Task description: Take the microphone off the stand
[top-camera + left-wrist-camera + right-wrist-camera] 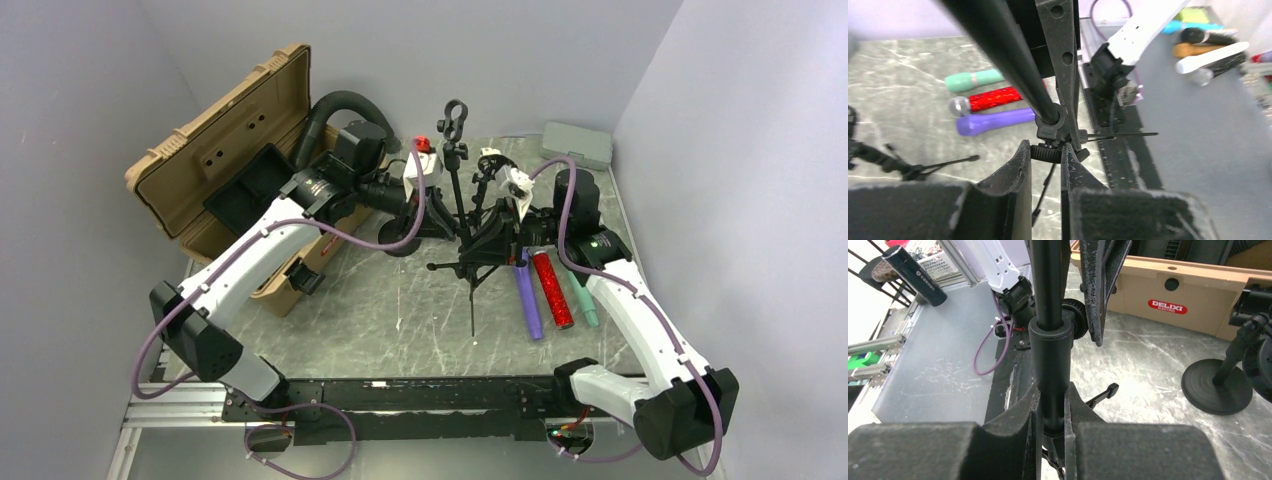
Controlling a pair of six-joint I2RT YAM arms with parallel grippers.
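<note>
**Two-arm cell, seen from above and from both wrists.** Left of the stand [468,245] an open tan case [215,150] sits at the counter's [400,320] edge. We see black lining [245,195] inside it; the left arm hides the rest of its interior. A red label [1167,306] marks its front wall, and a black hose [335,105] arches behind it.

The left end effector [1044,150] is closed on a knurled knob [1040,153] at a joint of the stand, one finger on each side. The right end effector [1052,390] is clamped around the pole [1048,355] of the stand.

We cannot make out a microphone in the clip [455,118] at the top of the stand. Three lie side by side on the counter just right of the stand: a purple microphone [527,300], a red microphone [552,290] and a teal microphone [585,305].

A round base [403,243] carrying a second upright stands just left of the stand, between it and the case. A grey box [577,143] lies behind and to the right of the stand, near the back wall.

Both arms converge on the stand from either side. Walls close the counter behind the stand and to its right. The widest open stretch of counter lies in front of the stand, where one tripod leg [471,315] points toward the arm bases.
</note>
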